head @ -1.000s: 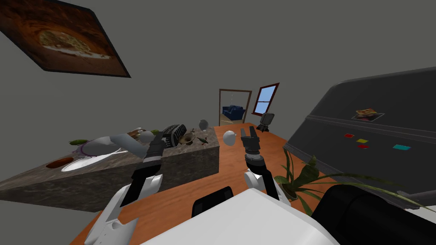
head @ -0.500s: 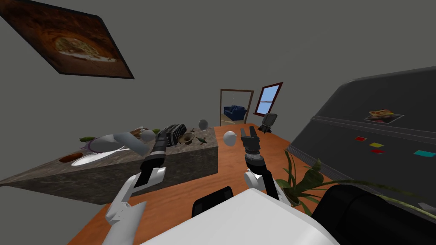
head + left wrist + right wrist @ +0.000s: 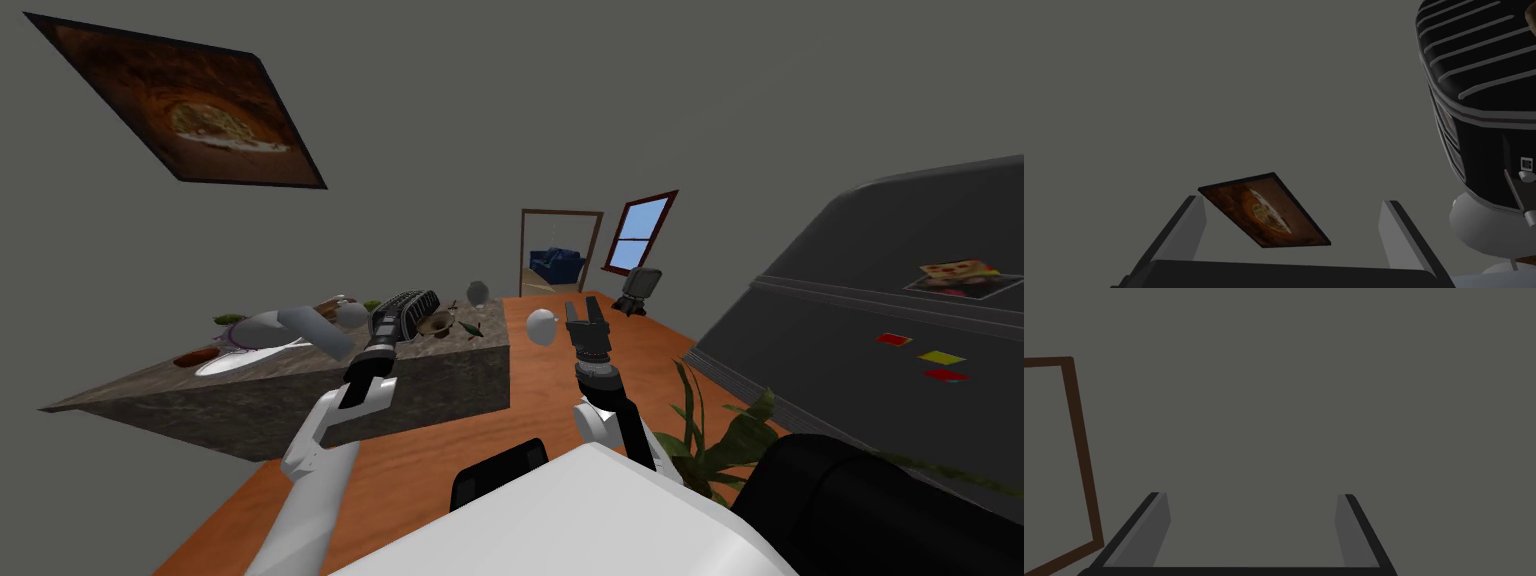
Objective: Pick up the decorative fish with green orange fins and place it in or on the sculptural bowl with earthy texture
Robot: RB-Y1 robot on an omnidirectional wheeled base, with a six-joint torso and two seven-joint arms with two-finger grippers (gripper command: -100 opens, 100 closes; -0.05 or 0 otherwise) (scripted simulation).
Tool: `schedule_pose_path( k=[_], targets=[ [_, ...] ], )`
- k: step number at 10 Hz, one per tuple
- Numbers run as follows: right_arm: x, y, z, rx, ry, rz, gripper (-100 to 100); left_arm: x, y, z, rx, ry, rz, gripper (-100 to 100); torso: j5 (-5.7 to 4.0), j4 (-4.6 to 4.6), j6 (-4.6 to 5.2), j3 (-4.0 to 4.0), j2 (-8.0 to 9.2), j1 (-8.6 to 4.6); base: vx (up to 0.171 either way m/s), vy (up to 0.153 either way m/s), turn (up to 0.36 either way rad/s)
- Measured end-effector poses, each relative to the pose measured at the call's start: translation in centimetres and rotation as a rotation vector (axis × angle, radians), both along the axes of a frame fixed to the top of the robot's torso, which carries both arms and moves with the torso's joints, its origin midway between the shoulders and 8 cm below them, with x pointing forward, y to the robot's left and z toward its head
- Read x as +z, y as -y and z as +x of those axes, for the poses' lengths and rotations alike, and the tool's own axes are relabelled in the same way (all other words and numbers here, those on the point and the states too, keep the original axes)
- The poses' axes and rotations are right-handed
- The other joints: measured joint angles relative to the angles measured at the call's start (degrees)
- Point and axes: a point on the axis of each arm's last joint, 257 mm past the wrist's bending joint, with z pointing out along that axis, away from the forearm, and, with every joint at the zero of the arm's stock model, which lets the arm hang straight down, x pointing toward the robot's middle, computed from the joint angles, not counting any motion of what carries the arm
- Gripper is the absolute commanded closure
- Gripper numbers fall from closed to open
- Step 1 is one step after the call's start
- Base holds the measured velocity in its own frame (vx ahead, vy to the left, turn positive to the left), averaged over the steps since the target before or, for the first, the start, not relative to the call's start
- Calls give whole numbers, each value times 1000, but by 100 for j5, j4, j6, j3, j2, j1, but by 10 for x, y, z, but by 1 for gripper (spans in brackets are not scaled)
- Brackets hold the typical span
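The small dark green fish with orange fins (image 3: 471, 328) lies near the right end of the stone counter (image 3: 300, 400). Just left of it stands the brown rough bowl (image 3: 437, 323). My left gripper (image 3: 386, 324) is raised over the counter's front edge, close beside a black ribbed appliance (image 3: 407, 308), left of the bowl. In the left wrist view the left gripper (image 3: 1291, 201) is open and holds nothing, with the ribbed appliance (image 3: 1484, 90) near one finger. My right gripper (image 3: 585, 311) hangs open over the floor, right of the counter, and the right wrist view shows the right gripper (image 3: 1252, 494) with nothing in it.
A white sink (image 3: 235, 361) and a grey tap (image 3: 315, 333) sit further left on the counter. A grey vase (image 3: 478, 292) stands behind the fish. A white round object (image 3: 541, 326), a potted plant (image 3: 715, 445) and a dark fridge (image 3: 880, 300) lie to the right.
My head view has swung, sliding the room rightward. My left arm has stretched forward and up, bringing its gripper closer to the black ribbed appliance. The right arm has stayed put.
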Motion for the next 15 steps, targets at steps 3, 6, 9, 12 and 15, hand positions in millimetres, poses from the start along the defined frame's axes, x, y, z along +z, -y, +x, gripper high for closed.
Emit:
schedule_pose_path(
  k=[3, 6, 9, 12, 15],
  targets=[
    [0, 0, 0, 0, 0, 0, 0, -13, -3, 18, 27, -61, 0, -100, -1, 0, 1, -1, -2, -2, 1, -86, 78],
    [0, 0, 0, 0, 0, 0, 0, -22, -5, 41, 58, -127, 5, -100, -1, -1, 1, -2, -3, -3, 2, -79, 69],
    [0, 0, 0, 0, 0, 0, 0, -35, -5, 59, 82, -197, 6, -100, -2, -1, 1, -2, -4, -4, 0, -93, 94],
    [0, 0, 0, 0, 0, 0, 0, -48, -1, 79, 106, -267, 13, -100, -2, -1, 1, -2, -4, -7, -1, -82, 73],
    [0, 0, 0, 0, 0, 0, 0, -65, 2, 91, 126, -342, 21, -100, -1, -2, 1, -3, -5, -1, 0, -88, 93]
  ],
)
